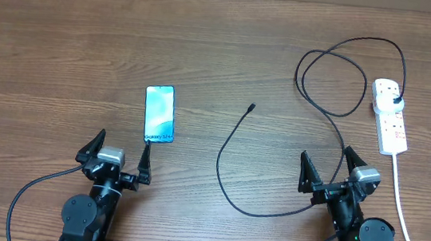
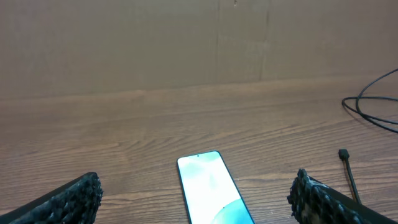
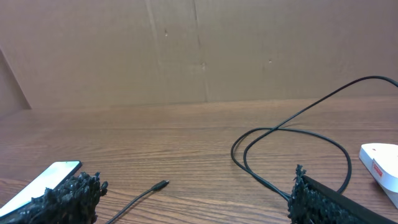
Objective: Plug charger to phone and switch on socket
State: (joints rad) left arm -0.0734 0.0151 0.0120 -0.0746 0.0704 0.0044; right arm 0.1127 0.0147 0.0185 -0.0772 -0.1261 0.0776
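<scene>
The phone (image 1: 159, 115) lies flat at centre left, its blue screen lit. My left gripper (image 1: 123, 147) stands open just in front of it, and the left wrist view shows the phone (image 2: 211, 186) between and beyond the two fingertips. The charger's connector tip (image 1: 251, 107) rests loose on the wood to the right of the phone. Its black cable loops round to a white plug (image 1: 395, 100) seated in the socket (image 1: 390, 119) at far right. My right gripper (image 1: 326, 160) is open and empty, with the connector tip (image 3: 160, 185) ahead to its left and the socket (image 3: 382, 165) to its right.
A thick white cord (image 1: 400, 196) runs from the socket toward the table's front edge, just right of the right arm. The charger cable (image 3: 292, 134) forms loops ahead of the right gripper. A brown wall (image 2: 186, 43) stands behind the table.
</scene>
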